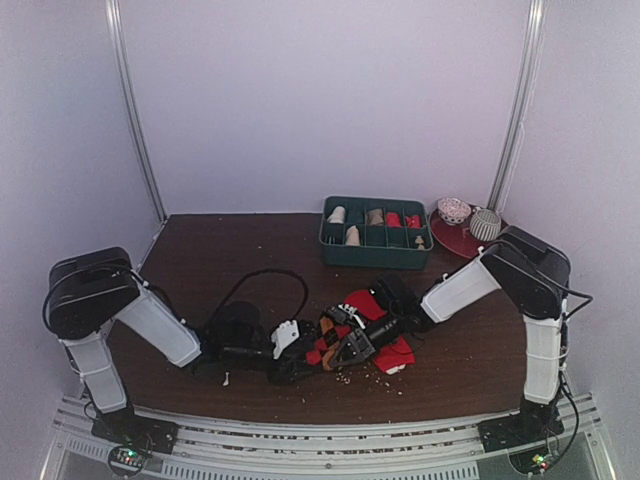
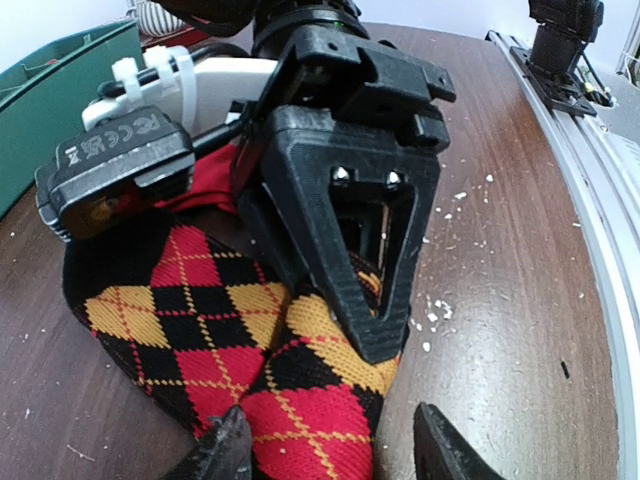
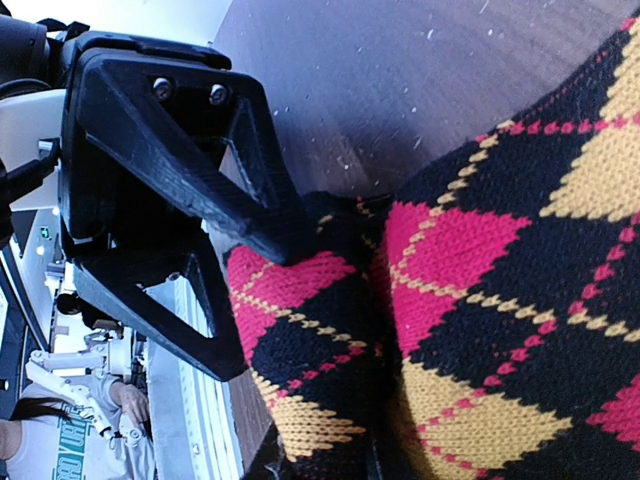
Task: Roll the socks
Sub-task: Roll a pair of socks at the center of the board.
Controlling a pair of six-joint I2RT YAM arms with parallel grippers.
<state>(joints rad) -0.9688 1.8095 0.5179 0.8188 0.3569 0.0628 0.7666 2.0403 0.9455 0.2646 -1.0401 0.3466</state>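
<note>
Argyle sock (image 2: 200,320) lies between the left gripper's (image 2: 330,442) parted jaws, right gripper's (image 2: 362,335) jaws clamped on it.

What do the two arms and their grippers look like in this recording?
Both arms have black joint housings and white link shells: left arm, right arm. The left gripper and right gripper have black triangular fingers with two screws. A black cable loops behind them.

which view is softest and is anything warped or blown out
top external is softest, purple-tinted, the green tray with smeared contents; left wrist is sharp but fisheye, the table edge bowing; right wrist is crisp on the argyle sock, blown out top left
</note>
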